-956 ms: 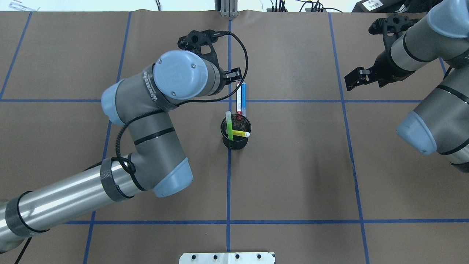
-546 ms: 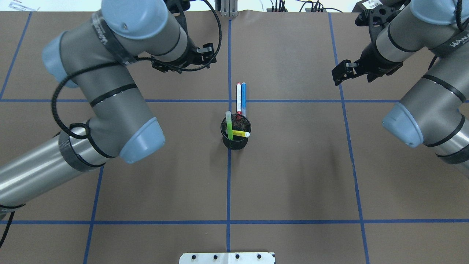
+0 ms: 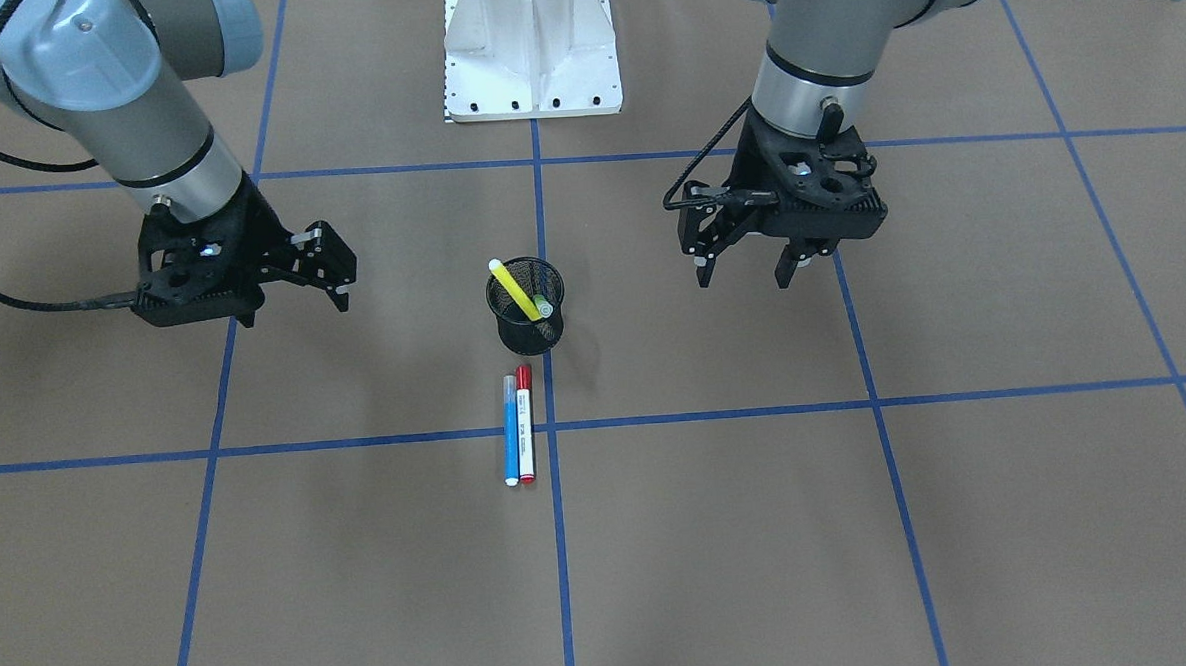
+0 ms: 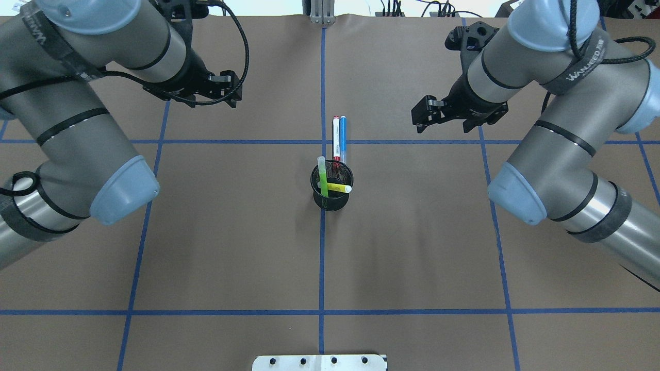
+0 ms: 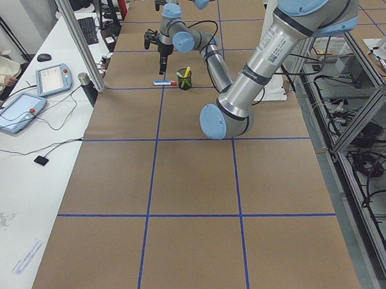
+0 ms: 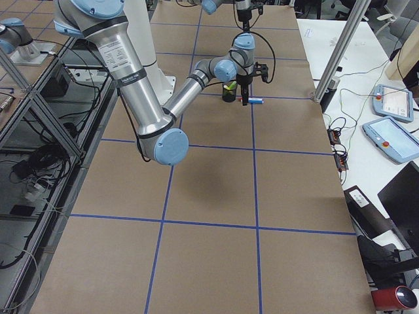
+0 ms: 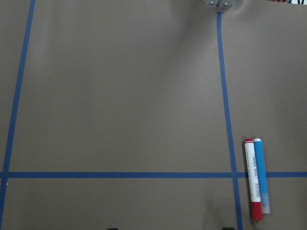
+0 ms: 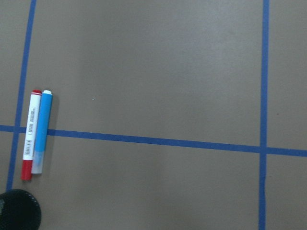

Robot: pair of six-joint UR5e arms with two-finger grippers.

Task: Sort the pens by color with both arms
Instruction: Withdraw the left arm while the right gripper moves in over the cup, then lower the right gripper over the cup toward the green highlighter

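Nearest the robot: edge of the white pedestal base (image 4: 319, 362) on the paper-covered bench (image 4: 412, 247), which is marked with a blue tape grid.

Mid-bench: black mesh cup (image 4: 332, 198) upright on the centre tape line. It holds two pens: light green pen (image 4: 322, 175) leaning toward the robot's left, yellow pen (image 4: 340, 187) tilted across the rim toward the right.

Just beyond the cup: red-capped pen (image 4: 336, 136) and blue pen (image 4: 343, 136) flat on the bench, parallel and touching. Both cross a tape line, with the red one on the robot's left.

Farther out: left gripper (image 3: 741, 278) above the bench, well apart from the pens, released, jaws spread, nothing held. Right gripper (image 3: 346, 289) on the opposite side, also released and empty.
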